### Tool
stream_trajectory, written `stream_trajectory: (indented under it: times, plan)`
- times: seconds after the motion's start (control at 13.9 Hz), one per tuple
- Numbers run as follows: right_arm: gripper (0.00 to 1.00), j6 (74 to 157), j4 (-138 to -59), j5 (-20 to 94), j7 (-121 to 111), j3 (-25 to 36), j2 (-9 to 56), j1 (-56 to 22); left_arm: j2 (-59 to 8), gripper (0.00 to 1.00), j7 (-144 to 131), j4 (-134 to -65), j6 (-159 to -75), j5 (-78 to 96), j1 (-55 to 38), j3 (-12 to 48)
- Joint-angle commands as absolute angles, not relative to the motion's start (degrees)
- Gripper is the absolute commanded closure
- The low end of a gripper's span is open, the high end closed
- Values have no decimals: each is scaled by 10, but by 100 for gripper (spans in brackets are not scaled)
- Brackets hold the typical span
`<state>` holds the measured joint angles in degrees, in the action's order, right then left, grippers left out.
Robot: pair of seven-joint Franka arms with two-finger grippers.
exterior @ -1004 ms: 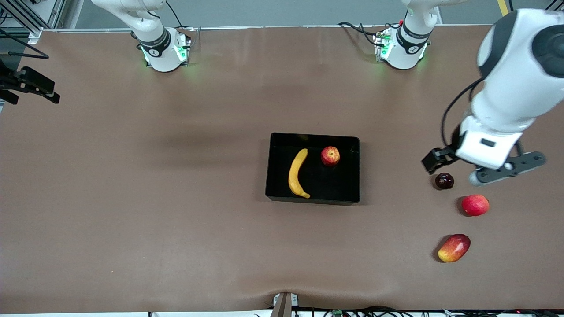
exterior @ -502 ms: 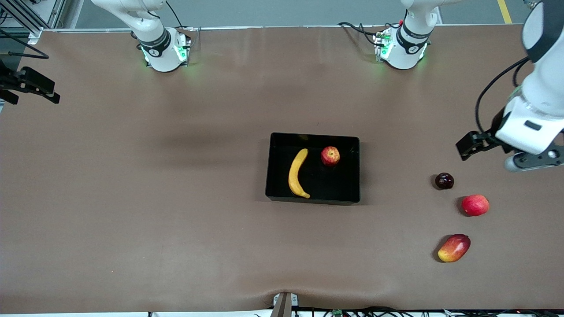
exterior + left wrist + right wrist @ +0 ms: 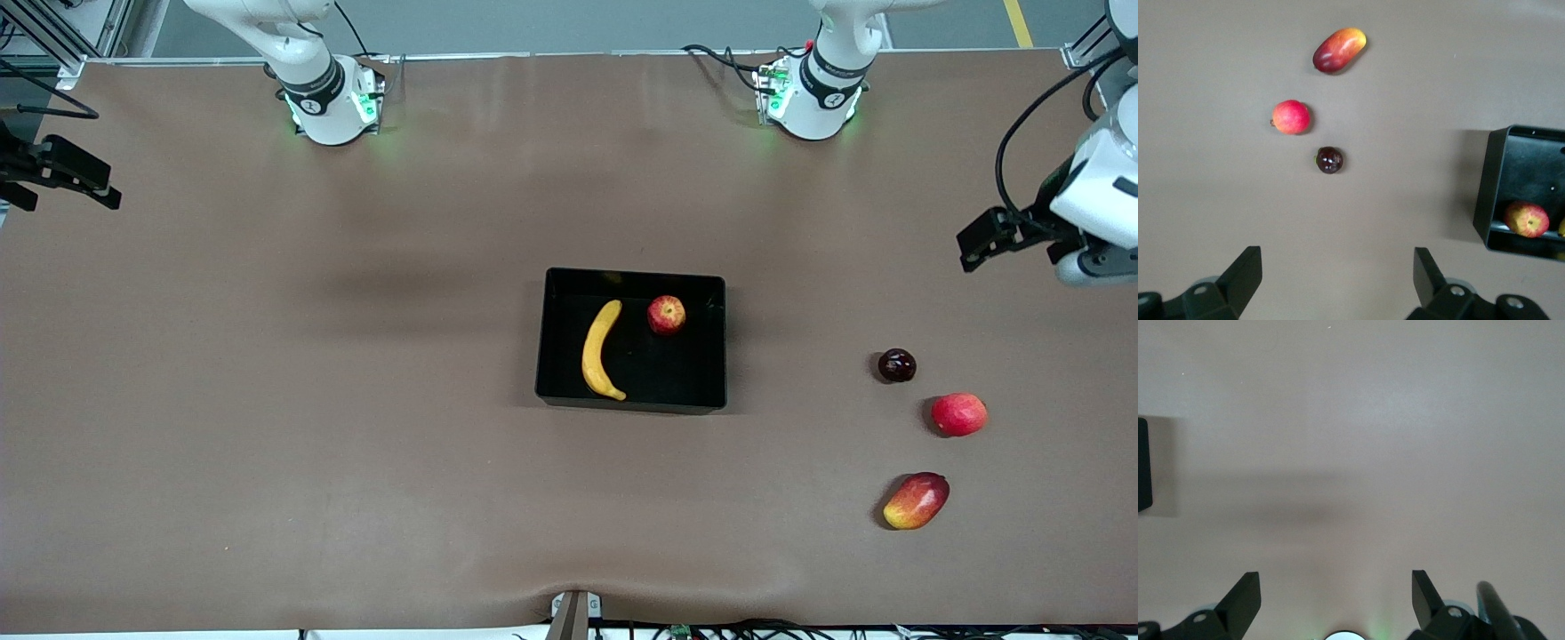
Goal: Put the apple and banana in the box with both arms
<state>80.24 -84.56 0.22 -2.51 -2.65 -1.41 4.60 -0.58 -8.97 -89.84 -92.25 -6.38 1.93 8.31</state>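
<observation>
apple (image 3: pixel 666 315): in the box (image 3: pixel 633 404), near the wall farthest from the front camera, toward the left arm's end. Not touching the banana.
banana (image 3: pixel 601 350): in the box too, beside the apple on the right arm's side. Long axis runs roughly nearer-to-farther from the front camera, with a slight curve.
box: mid-table, both task fruits inside. Judgement: placing looks done, nothing left to pick.
left gripper (image 3: pixel 1022 238): up in the air over bare table at the left arm's end. Jaws wide, empty; the left wrist view shows both fingers (image 3: pixel 1245 275) spread with only table between them.
right gripper (image 3: pixel 49 173): at the table's edge on the right arm's end, well apart from the box. Jaws wide, empty, same spread in its wrist view. Only bare table below, plus a sliver of the box at the frame edge.
key relation: box sits between the two grippers, both well apart from it. Left gripper is clearly the nearer one.
leftovers: dark plum (image 3: pixel 896 365), plain red fruit (image 3: pixel 958 414) and mango (image 3: pixel 917 500) strung out on the table at the left arm's end, nearer the front camera than the left gripper. Not task items.
next, a guess: park both arms. Only risk is the left arm clipping the loose fruit if it drops low.
</observation>
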Motion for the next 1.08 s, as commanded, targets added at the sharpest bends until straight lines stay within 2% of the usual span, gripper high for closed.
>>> stream_trajectory:
  times: [0.0, 0.72, 1.0]
  plan:
    - [0, 795, -833, 13, -30, -36, -9, 61, 38, 0, -81, -945, -941, -53, 9, 71]
    - [0, 795, -833, 13, -30, -36, -9, 65, 42, 0, -55, -936, -914, -20, 12, 77]
    - [0, 795, -833, 13, -30, -36, -9, 66, 34, 0, -43, -909, -904, -16, 18, 72]
